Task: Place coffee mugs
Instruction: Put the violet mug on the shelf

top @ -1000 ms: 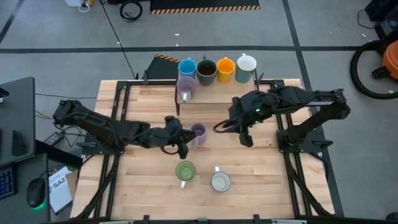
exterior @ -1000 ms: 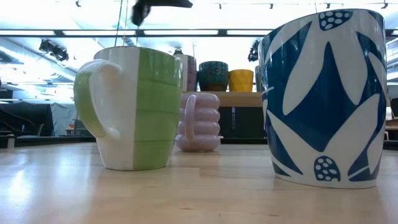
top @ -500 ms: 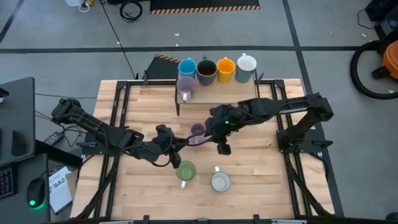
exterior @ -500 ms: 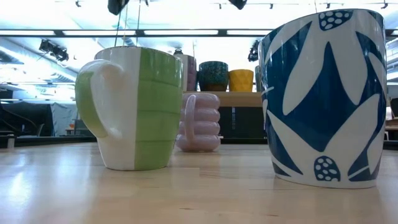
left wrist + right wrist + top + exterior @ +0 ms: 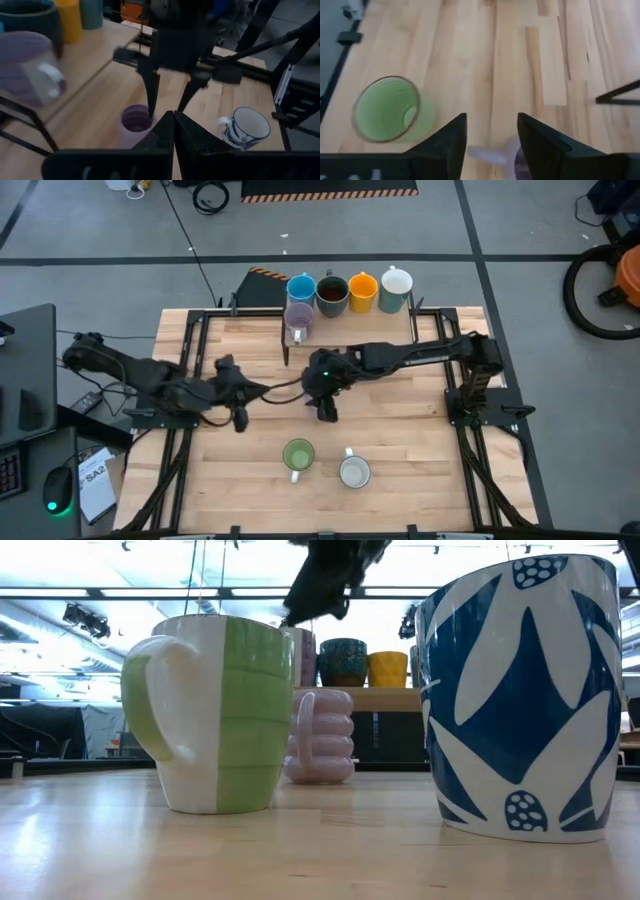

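Lilac mug [image 5: 136,120] sits mid-table, upright, mostly hidden under the R arm in the high view. R gripper [image 5: 326,402] hangs right over it, fingers apart: both fingers are still well above the rim, nothing clamped yet. L gripper [image 5: 239,418] is pinched shut on nothing, out at 9 o'clock of the mug, well apart.

Rest of the mugs: on a raised ledge at 12 o'clock stand the blue mug [image 5: 301,288], dark brown mug [image 5: 331,292], orange mug [image 5: 362,288] and a white mug [image 5: 396,283], w/ the second lilac mug [image 5: 299,319] just in front of them. Green mug [image 5: 297,455] and the blue-patterned white mug [image 5: 354,471] wait at 6 o'clock, side by side.

Step in hand, as I read it: grab the mid-table mug by its wall for the ledge row. To do it well: straddle the rim squarely, seat deep enough before closing, squeeze firm since glazed ceramic slips. Lift straight up, clear the ledge edge, and approach the open spot w/o clipping the mug already in front.
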